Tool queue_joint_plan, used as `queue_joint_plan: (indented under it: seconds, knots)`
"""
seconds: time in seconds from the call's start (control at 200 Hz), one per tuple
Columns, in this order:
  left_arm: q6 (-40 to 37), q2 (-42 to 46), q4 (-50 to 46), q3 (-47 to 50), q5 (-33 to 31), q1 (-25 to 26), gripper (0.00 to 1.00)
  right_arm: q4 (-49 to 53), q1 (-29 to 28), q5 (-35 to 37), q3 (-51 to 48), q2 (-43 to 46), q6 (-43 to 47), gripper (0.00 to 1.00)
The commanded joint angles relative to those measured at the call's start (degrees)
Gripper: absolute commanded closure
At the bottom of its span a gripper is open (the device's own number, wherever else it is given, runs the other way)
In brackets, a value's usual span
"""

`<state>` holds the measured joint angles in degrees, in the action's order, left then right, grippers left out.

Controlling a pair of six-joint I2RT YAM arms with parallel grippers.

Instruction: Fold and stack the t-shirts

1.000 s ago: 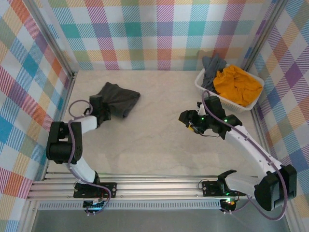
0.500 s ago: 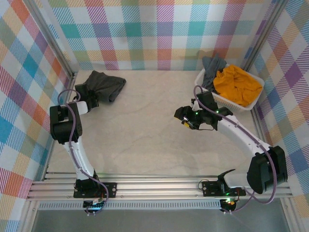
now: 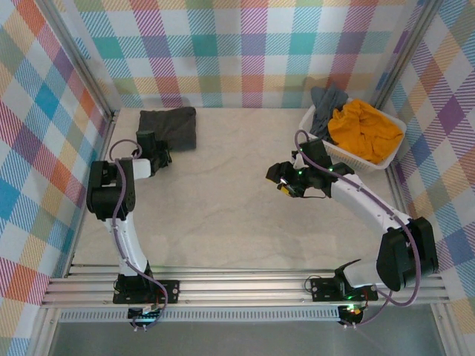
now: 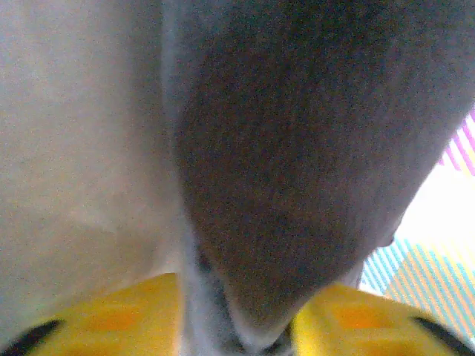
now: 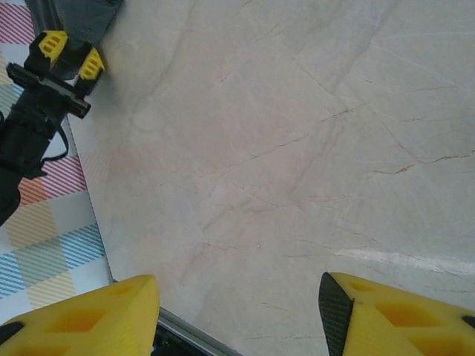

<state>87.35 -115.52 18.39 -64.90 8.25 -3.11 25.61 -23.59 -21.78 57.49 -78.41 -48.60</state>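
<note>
The charcoal t-shirt (image 3: 168,127) is seen folded in the worktop's (image 3: 237,222) far-left corner, its edge apparently loose between the parted fingers of the left hand (image 4: 234,326). The mustard-orange t-shirt (image 3: 364,130) is heaped in the basket (image 3: 318,141), nearest the right hand (image 3: 280,178), which is held wide and empty.

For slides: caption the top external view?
Left gripper at folded charcoal t-shirt; mustard t-shirt and grey t-shirt in basket.
</note>
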Motion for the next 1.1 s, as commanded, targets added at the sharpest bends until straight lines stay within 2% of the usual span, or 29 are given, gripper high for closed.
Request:
queue_joint_plan:
  seconds: [0.0, 0.1, 0.23, 0.355, 0.48, 0.53, 0.56, 0.57, 0.58, 0.605, 0.635, 0.75, 0.83, 0.875, 0.93, 0.965, 1.015, 1.095]
  knots:
    - [-3.05, 10.02, -6.63, 0.94, 1.17, -0.27, 0.47, 0.11, 0.41, -0.86, 0.36, 2.07, 0.87, 0.4]
    - [-7.62, 12.22, -12.04, -3.48, 3.27, 1.57, 0.48, -0.83, 0.39, -0.98, -0.38, 2.13, 0.53, 0.4]
    - [-10.71, 5.43, -15.37, -11.91, 7.18, 3.61, 0.58, -1.98, 0.39, -1.7, -0.63, 0.83, 0.04, 0.41]
    - [-11.91, 0.93, -16.15, -16.06, 7.17, 3.95, 0.59, -1.89, 0.39, -1.52, 0.09, 0.8, 0.12, 0.41]
    - [-17.5, 0.7, -19.82, -18.7, 6.05, 3.58, 0.57, -1.34, 0.39, -1.53, 0.77, 0.8, 1.48, 0.41]
    - [-19.57, 2.9, -19.63, -17.44, 6.17, 3.38, 0.51, -1.14, 0.35, -0.89, 0.86, 1.02, 2.53, 0.39]
    - [-21.52, 4.87, -19.11, -16.25, 6.73, 3.29, 0.25, -0.69, 0.39, 0.19, 1.03, 1.27, 3.44, 0.36]
    - [-22.33, 5.62, -18.95, -15.72, 7.07, 3.25, 0.08, -0.48, 0.39, 0.76, 1.04, 1.43, 3.62, 0.35]
    - [-23.24, 6.46, -18.77, -15.28, 7.25, 3.21, 0.02, -0.32, 0.39, 1.19, 1.04, 1.6, 3.98, 0.3]
    - [-25.68, 8.75, -19.04, -14.17, 7.81, 3.2, 0.0, -0.29, 0.46, 2.54, 0.96, 2.03, 4.95, 0.03]
    - [-29.01, 11.72, -21.13, -12.8, 7.35, 3.28, 0.0, 0.39, 0.41, 5.08, 1.22, 2.65, 6.64, 0.0]
    - [-42.07, 26.49, -32.88, -7.55, -0.01, 4.23, 0.0, 9.13, 0.48, 21.38, 5.19, 4.86, 12.34, 0.0]
    - [-48.06, 36.9, -41.23, -4.17, -6.54, 4.46, 0.0, 9.14, 0.54, 32.42, 4.71, 9.32, 16.76, 0.0]
    - [-49.99, 41.54, -46.3, -2.96, -13.65, 4.62, 0.0, 7.24, 0.56, 39.45, 2.71, 12.95, 18.33, 0.0]
    - [-50.44, 46.73, -51.18, -0.52, -26.08, 4.87, 0.0, 4.06, 0.92, 48.61, -0.63, 17.39, 20.35, 0.0]
    - [-53.45, 50.52, -48.21, 3.92, -29.34, 4.47, 0.0, -1.52, 1.89, 50.34, -4.43, 20.17, 26.01, 0.0]
    - [-61.71, 56.14, -36.86, 13.44, -30.94, 4.39, 0.0, -15.04, 3.66, 50.47, -12.14, 23.75, 35.93, 0.0]
    - [-74.16, 61.69, -17.14, 28.94, -34.45, 4.7, 0.0, -33.56, 6.02, 51.55, -24.29, 25.96, 46.37, 0.0]
